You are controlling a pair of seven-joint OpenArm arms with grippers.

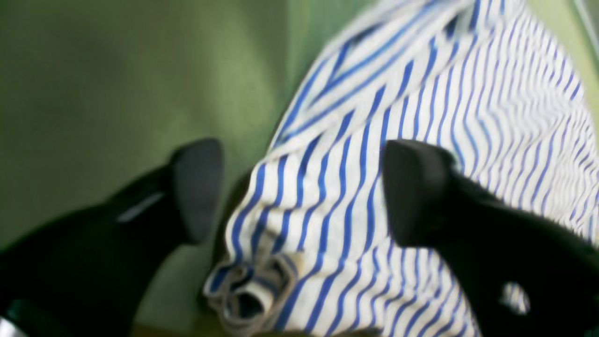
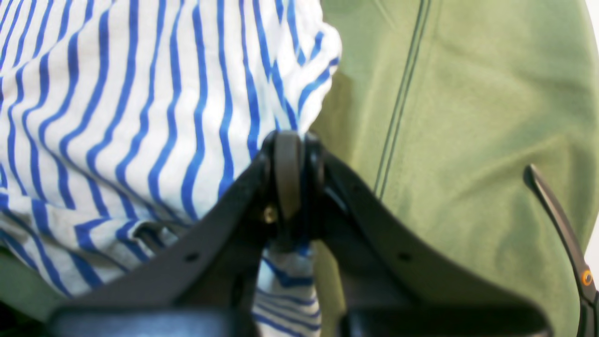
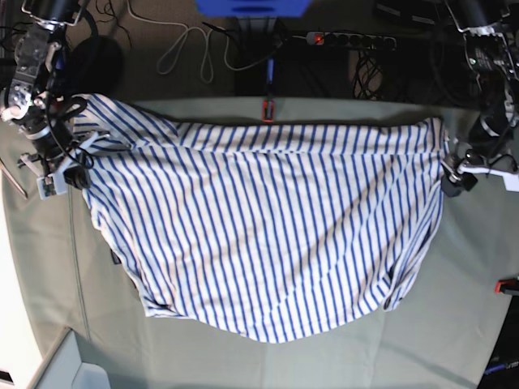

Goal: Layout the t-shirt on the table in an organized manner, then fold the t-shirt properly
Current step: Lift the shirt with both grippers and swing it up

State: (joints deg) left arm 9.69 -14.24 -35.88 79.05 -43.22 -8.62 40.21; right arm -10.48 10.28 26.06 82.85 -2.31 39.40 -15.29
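In the left wrist view, the left gripper (image 1: pixel 299 192) hangs with its jaws spread wide over a rumpled edge of the t-shirt (image 1: pixel 421 117), one finger above the green table (image 1: pixel 117 84) and the other above the stripes, gripping nothing. In the right wrist view, the right gripper (image 2: pixel 292 173) has its jaws pinched tight on a bunched corner of the t-shirt (image 2: pixel 140 117), striped cloth trailing below the fingers, the table (image 2: pixel 468 117) to its side. In the base view, the t-shirt (image 3: pixel 268 235) lies spread wide across the table (image 3: pixel 454 324), the right gripper (image 3: pixel 65 174) at one far corner and the left gripper (image 3: pixel 454 174) beside the opposite edge.
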